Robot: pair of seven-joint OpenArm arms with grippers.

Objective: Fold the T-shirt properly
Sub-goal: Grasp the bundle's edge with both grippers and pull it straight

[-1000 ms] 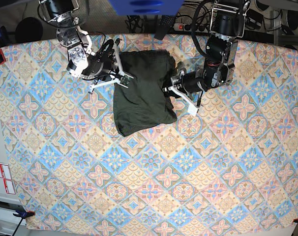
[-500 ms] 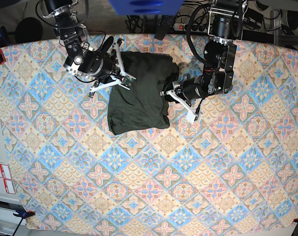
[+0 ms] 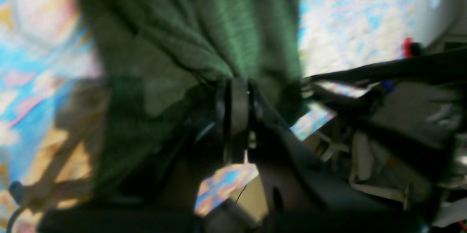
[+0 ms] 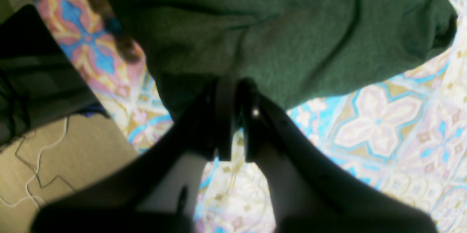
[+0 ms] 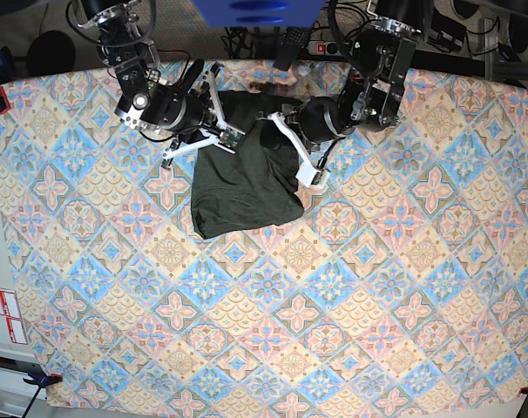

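Here both pincers [image 4: 233, 90] [image 3: 237, 90] pinch the T-shirt [image 5: 242, 187]; tablecloth [image 5: 351, 305] beneath.

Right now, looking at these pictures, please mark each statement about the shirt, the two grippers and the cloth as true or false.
1. The left gripper is shut on the green shirt. True.
2. The right gripper stands wide open above bare cloth. False: its jaws are closed on an edge of the shirt.
3. The shirt lies spread out flat with both sleeves extended. False: it is gathered into a compact bundle.
4. The shirt rests on a patterned tablecloth. True.
5. The shirt lies near the front edge of the cloth in the base view. False: it lies near the far edge, between the two arms.
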